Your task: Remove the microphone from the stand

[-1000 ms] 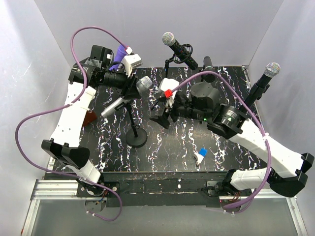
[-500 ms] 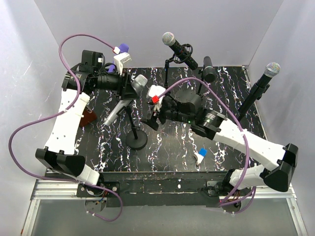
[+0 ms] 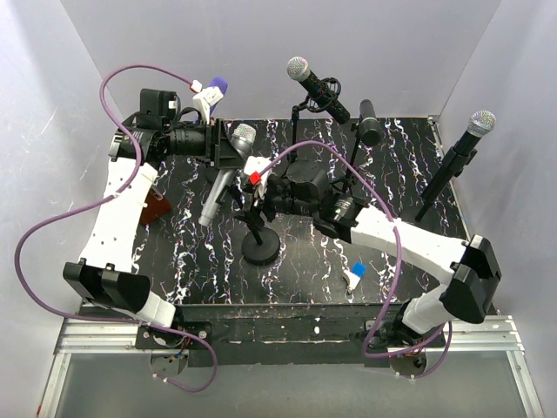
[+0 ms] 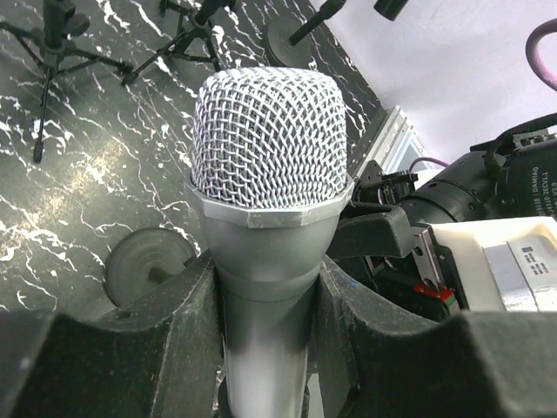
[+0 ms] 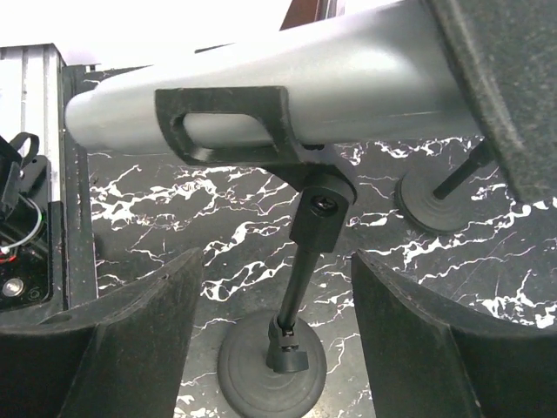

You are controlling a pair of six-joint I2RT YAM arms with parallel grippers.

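A silver microphone (image 3: pixel 224 178) with a mesh head (image 4: pixel 268 139) sits in the black clip (image 5: pixel 231 122) of a stand. The stand's thin pole (image 5: pixel 300 287) rises from a round black base (image 3: pixel 261 250). My left gripper (image 4: pixel 265 340) is shut on the microphone's body just below the head. My right gripper (image 5: pixel 274 331) is open below the clip. Its fingers (image 5: pixel 130 340) stand on either side of the pole with a gap on each side. The microphone's tail end points down to the left in the top view.
Three other microphones on stands stand at the back (image 3: pixel 318 85), back right (image 3: pixel 368 120) and far right (image 3: pixel 461 144). A small blue and white piece (image 3: pixel 355 273) lies near the front right. A brown object (image 3: pixel 157 209) lies at the left edge. White walls enclose the table.
My right arm has swung left until its open fingers straddle the stand's pole. The stand's base has shifted slightly right and nearer. The microphone now tilts more steeply in my left gripper.
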